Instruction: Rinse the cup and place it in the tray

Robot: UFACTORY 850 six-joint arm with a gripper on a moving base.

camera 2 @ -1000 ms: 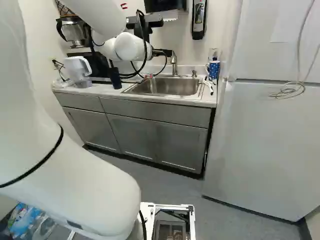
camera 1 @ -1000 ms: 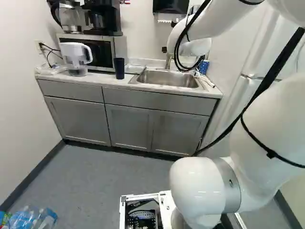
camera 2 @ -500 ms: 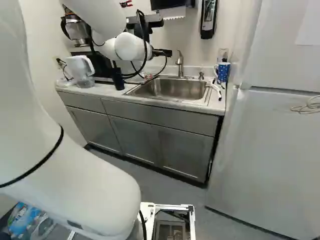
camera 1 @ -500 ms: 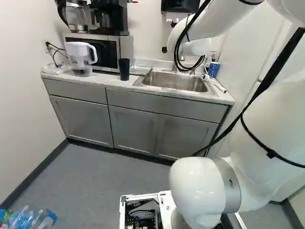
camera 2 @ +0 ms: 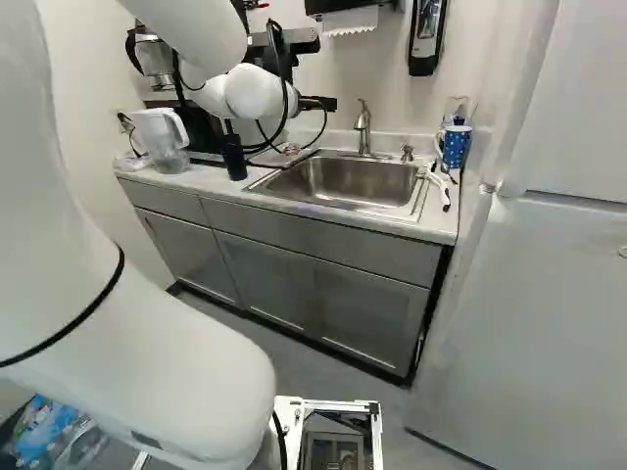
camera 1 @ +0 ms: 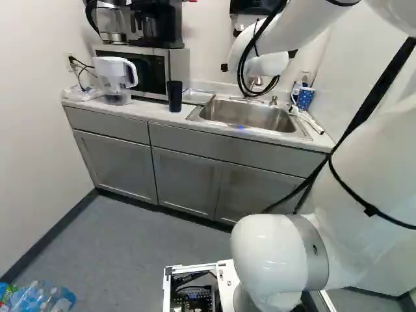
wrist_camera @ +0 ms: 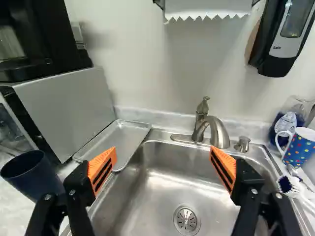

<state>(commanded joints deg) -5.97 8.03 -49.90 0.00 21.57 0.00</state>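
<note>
Pincer (wrist_camera: 163, 149): spread wide, nothing held. Sink (wrist_camera: 162, 179): brushed steel, round-cornered, below. Tray (wrist_camera: 112, 138): shallow, metal, beside the sink's far left. Cup (wrist_camera: 32, 173): dark blue, smooth, round-mouthed (presumably the one meant), left on the counter (wrist_camera: 14, 214). Step: approach, seemingly; next, go left and grasp it.

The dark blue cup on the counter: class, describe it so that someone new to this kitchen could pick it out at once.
Find the rectangular stainless-steel sink in the pale counter. Between it and the white-handled plastic pitcher stands a tall, dark blue cup. It is plain, with no visible handle, unlike the handled, spotted blue mug across the sink.
</note>
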